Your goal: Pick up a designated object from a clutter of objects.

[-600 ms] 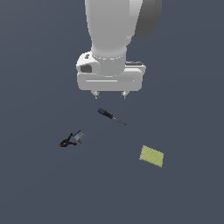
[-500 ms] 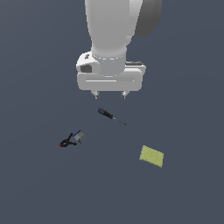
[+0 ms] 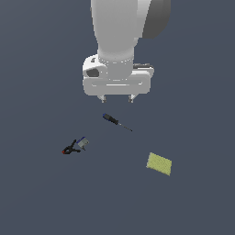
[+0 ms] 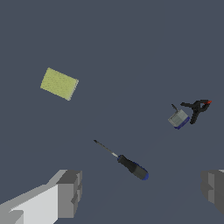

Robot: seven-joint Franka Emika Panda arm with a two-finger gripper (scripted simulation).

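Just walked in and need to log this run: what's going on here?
A simulated Panda arm hangs above four small items, its gripper empty with the jaws apart. The black clamp with red tips it is meant to pick lies untouched against a tiny grey-blue block. A screwdriver and a yellow-green pad lie apart.

Flat, even, dim light on both renders; no cast shadows or glare, perhaps slightly soft.
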